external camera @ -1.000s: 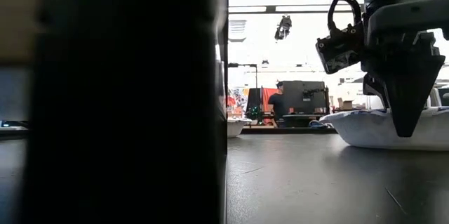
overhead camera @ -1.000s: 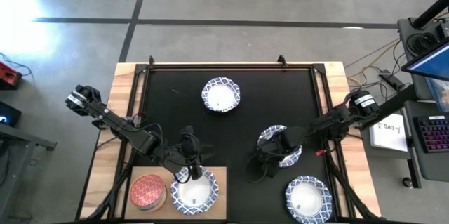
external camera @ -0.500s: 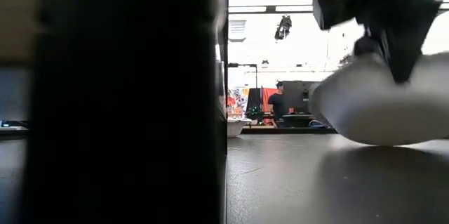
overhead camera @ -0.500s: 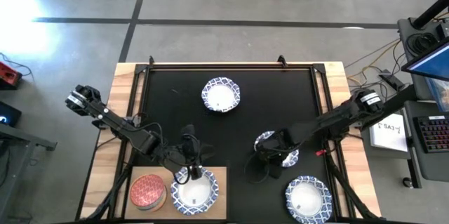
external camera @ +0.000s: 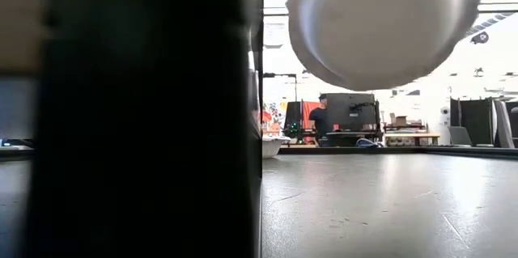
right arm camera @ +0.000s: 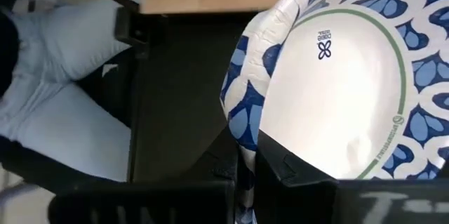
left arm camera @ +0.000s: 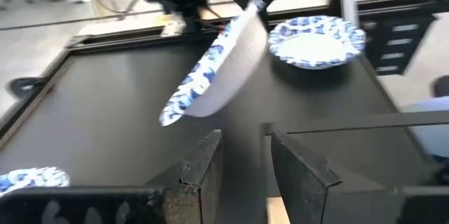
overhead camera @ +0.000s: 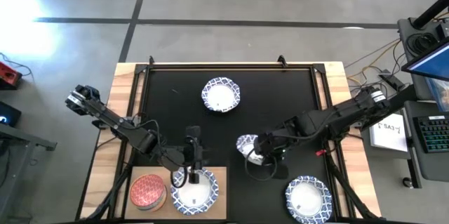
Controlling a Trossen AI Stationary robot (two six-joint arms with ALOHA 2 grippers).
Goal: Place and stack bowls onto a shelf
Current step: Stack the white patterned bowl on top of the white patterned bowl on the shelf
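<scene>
High view, right hand (overhead camera: 256, 150): pinches the rim of a lifted, tilted blue-rimmed bowl (overhead camera: 247, 145), off the counter (overhead camera: 280, 90), near the shelf (overhead camera: 219, 176).
Left hand (overhead camera: 193, 176): fingers parted, empty, over the shelf's bowl (overhead camera: 195, 194).
Writing: bowl's mark unreadable.

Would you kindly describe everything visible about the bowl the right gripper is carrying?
The bowl is white with a blue patterned rim, a thin green ring and a small blue mark inside, apparently paper. The right gripper is shut on its rim. It hangs tilted above the black mat, clear of the surface, its plain white underside showing in the low view.
</scene>
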